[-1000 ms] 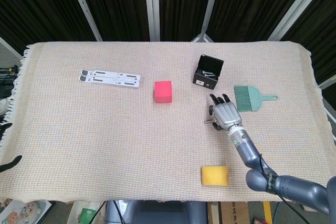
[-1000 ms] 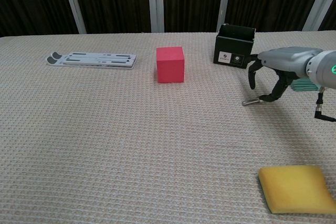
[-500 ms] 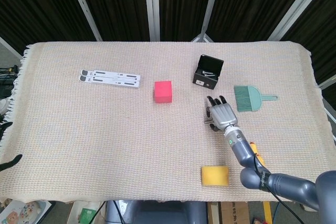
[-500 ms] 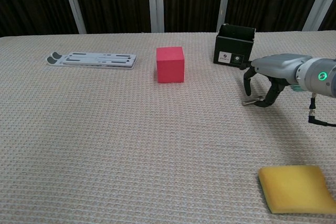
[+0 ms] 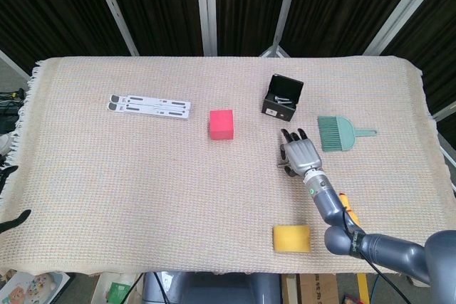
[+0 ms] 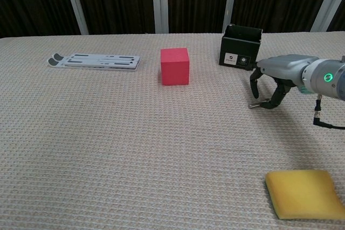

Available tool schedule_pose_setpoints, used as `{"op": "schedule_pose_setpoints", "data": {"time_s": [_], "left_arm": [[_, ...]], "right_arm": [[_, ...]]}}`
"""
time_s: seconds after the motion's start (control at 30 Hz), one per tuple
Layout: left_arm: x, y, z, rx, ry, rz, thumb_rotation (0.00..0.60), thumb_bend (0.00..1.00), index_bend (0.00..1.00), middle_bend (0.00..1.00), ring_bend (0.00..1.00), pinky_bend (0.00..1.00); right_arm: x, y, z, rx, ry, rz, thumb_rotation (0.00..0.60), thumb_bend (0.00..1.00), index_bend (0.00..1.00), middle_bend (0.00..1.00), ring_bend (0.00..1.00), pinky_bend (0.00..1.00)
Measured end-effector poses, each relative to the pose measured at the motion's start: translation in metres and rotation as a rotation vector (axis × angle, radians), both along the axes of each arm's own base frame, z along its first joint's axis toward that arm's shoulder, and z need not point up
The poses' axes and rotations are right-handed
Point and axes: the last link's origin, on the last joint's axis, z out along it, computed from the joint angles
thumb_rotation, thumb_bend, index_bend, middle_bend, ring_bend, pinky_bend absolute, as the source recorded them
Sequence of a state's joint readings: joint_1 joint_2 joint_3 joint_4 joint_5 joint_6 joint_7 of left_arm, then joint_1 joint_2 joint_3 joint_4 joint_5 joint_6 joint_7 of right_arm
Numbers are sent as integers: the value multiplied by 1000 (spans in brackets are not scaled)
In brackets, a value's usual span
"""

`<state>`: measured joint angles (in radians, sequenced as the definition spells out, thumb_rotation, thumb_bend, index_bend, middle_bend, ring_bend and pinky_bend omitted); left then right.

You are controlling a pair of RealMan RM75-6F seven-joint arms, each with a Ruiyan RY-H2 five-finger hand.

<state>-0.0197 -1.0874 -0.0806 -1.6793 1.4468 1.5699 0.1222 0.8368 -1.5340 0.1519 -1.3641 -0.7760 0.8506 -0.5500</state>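
The right hand is seen hovering low over the woven beige tablecloth, palm down, fingers curled downward and apart, with nothing gripped between them; in the chest view the right hand shows its fingertips close to or touching the cloth, though contact cannot be confirmed. The nearest thing is a small silver metal object at the fingertips; the open black cardboard box stands just behind the hand and apart from it; small pale items lie inside, too small to be made out. In the chest view only its front wall with a small white label is shown. The green plastic hand brush lies near the hand on its right side; in the chest view it is almost wholly hidden behind the wrist. A yellow rectangular sponge lies well in front, near the table's edge, and is cut off at the lower right in the chest view. A red foam cube stands further left, and a flat white slotted strip lies to the left of it. Only the black fingers of the left hand are shown, at the left edge of the head view. The cloth covers the whole table, fringed at its left edge. Behind it, dark ribbed panels divided by pale metal bars are seen.
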Motion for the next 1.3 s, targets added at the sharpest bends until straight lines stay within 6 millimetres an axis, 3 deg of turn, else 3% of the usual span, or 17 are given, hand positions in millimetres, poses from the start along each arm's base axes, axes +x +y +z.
{"op": "schedule_pose_setpoints", "data": {"time_s": [0.6,1.3], "left_arm": [[-1,0,2,7,-5,0,600,210,194,4,0,41],[-1,-1,3,14,-5,2,600,210,194,4,0,41]], "right_arm": [[6,2,-14,19,-2,4,600,340,541,91,144,61],[7,0,-15,21,-3,-13,600,341,564,95,144,61]]}}
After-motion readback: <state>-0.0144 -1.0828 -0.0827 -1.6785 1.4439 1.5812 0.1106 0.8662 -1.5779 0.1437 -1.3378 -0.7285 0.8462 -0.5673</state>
